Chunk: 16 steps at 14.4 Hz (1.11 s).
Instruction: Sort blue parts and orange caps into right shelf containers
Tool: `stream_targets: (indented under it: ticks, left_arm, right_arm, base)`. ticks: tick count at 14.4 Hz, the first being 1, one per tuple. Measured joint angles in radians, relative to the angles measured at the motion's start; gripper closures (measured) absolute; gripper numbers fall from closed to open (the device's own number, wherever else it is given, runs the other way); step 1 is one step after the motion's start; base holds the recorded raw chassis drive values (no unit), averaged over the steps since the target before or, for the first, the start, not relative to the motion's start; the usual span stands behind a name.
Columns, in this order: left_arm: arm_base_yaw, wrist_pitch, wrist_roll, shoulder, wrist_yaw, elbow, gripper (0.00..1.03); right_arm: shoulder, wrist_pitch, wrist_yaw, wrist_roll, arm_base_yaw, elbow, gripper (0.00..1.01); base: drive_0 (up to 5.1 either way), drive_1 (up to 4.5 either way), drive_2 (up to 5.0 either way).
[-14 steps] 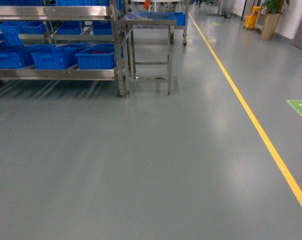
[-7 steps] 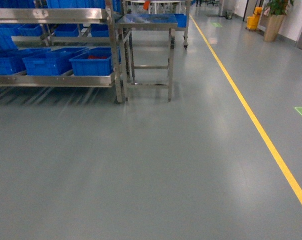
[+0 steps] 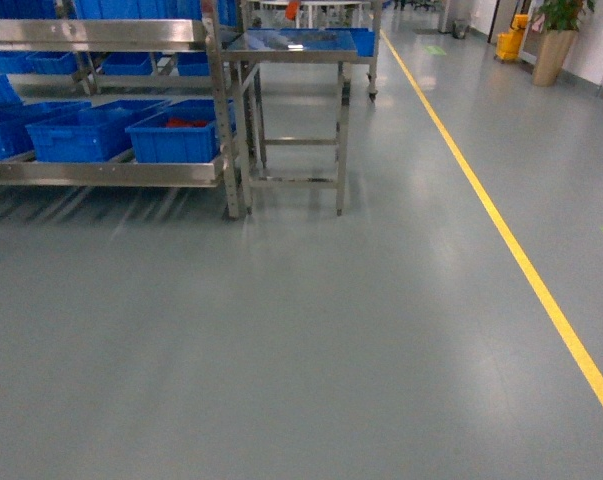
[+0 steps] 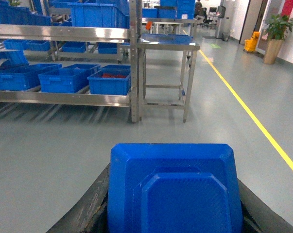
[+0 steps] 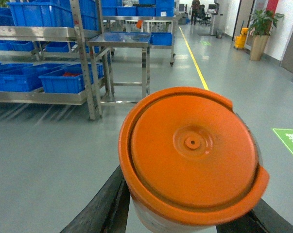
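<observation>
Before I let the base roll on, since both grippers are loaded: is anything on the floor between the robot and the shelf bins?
Nothing visible. In the head view bare grey floor runs up to the shelf and its blue bins. The steel table stands right of the shelf, beside the route.

Bright, even indoor light fills all three views, coming from overhead. The grey floor [image 3: 301, 330] carries soft pale sheen patches rather than hard reflections, and faint streaked shadows lie on it under the shelf [image 3: 101, 170]. The steel bench [image 3: 291, 45] beside the shelf shows a white glare spot on its top, and the shelf rails glint. The head view is slightly soft, with mild smearing along the shelf edges. In the left wrist view the blue part [image 4: 174, 189] fills the foreground fairly sharply; the dark end effector fingers [image 4: 83, 213] flanking it are blurred. In the right wrist view the orange cap [image 5: 190, 155] sits close, its right rim smeared, with gentle highlights on its face.
</observation>
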<state>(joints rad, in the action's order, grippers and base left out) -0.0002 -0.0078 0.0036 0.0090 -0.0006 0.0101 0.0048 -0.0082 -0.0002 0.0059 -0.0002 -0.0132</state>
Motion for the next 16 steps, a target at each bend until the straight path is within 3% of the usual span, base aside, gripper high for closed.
stream_targets:
  ticks: [16]
  left_arm:
    - [0.000,0.007,0.000,0.000,0.000,0.000,0.59]
  right_arm:
    - [0.000,0.007,0.000,0.000,0.000,0.000,0.58]
  base:
    - [0.0,4.24,-4.3]
